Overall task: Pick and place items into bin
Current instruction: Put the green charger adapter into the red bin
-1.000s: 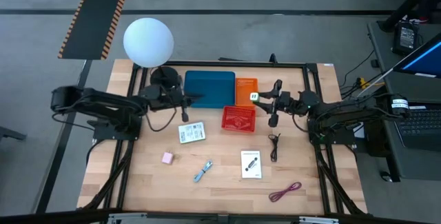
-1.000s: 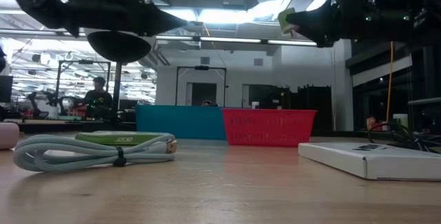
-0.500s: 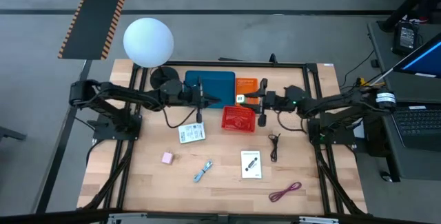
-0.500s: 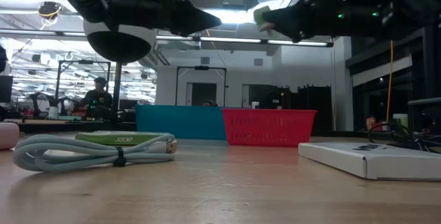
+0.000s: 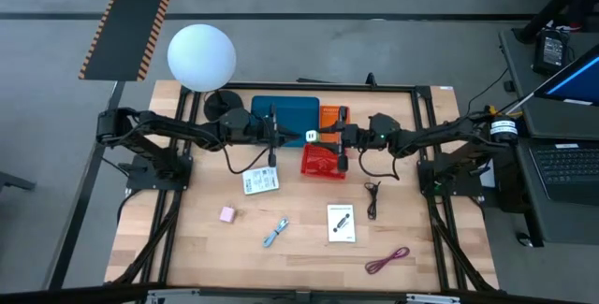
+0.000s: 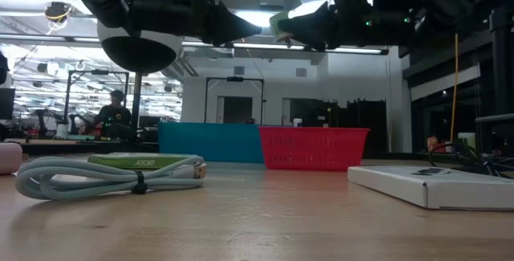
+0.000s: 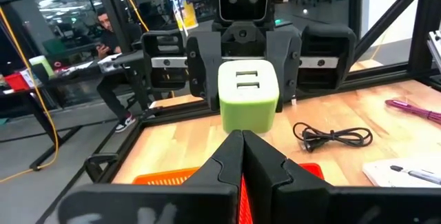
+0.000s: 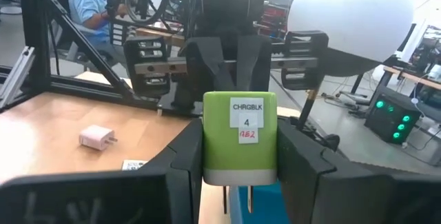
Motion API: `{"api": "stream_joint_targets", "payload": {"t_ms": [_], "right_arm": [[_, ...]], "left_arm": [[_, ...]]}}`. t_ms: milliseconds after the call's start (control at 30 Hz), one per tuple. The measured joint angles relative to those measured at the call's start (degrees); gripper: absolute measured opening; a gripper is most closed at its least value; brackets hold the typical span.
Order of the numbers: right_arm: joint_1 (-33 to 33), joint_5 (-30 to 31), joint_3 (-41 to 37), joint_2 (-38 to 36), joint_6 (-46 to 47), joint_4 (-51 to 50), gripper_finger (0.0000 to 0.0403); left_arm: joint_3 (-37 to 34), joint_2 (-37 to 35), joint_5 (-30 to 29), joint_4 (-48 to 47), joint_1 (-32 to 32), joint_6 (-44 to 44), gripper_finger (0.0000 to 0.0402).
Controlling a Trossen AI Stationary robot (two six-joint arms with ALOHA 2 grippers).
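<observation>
From above, the right gripper reaches across from three o'clock and carries a green charger block high over the gap between the blue bin and the red basket, seemingly so it can be dropped into a container, though which one I cannot tell. The left gripper comes in from nine o'clock and meets it nose to nose over the blue bin's edge, perhaps for a handover. On the wooden surface the other items wait toward six o'clock: a white card, a second card, a pink cube, a bundled blue-grey cable, a black cable and a maroon cable; an orange bin sits behind the basket, the globe lamp at eleven o'clock. At table height, both arms hang well above the containers with the charger between them. The left wrist camera shows its own fingers clenched together on nothing, pointed at the charger's face. The right wrist camera shows its fingers grasping the charger by its sides, prongs down, label facing out.
</observation>
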Motion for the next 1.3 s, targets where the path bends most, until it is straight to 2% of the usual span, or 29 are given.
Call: {"api": "stream_joint_targets", "payload": {"t_ms": [567, 867, 1133, 1300], "right_arm": [[-1.5, 0.0, 0.0, -0.3, -0.3, 0.0, 0.0119], [-1.9, 0.0, 0.0, -0.3, -0.2, -0.3, 0.0119], [-1.9, 0.0, 0.0, -0.3, -0.3, -0.7, 0.0119], [-1.9, 0.0, 0.0, -0.3, -0.3, -0.6, 0.0119]], "left_arm": [[0.0, 0.0, -0.3, -0.1, 0.0, 0.0, 0.0005], [0.0, 0.0, -8.1, -0.4, 0.0, -0.2, 0.0004], [0.0, 0.0, -8.1, -0.4, 0.0, 0.0, 0.0007], [0.0, 0.0, -6.0, -0.4, 0.0, 0.7, 0.0037]]}}
